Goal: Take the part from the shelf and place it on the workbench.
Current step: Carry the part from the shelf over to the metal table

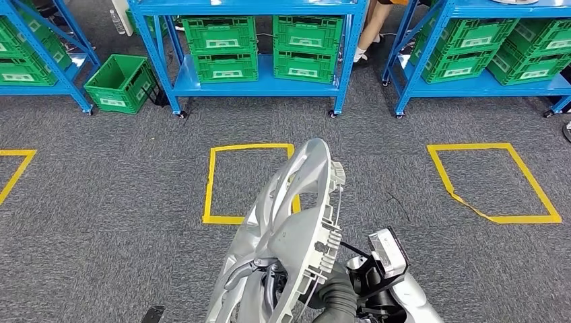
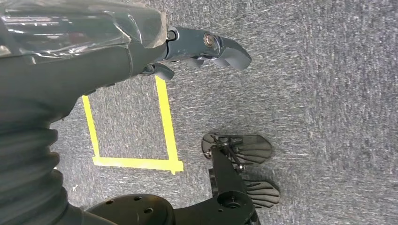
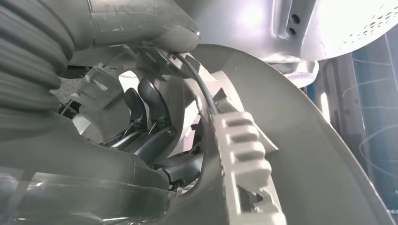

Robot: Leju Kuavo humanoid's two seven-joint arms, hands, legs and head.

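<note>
Hubcap is up off the carpet, tilted on edge, with the right hand hooked through one of its openings, dark fingers curled tight around the rim. Left hand hangs over the carpet holding nothing, fingers loosely apart. Blue shelf with green crates sits well beyond.

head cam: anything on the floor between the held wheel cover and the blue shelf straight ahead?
Only grey carpet and a yellow tape square, seen in the head view, between the wheel cover in the right hand and the blue shelf.
</note>
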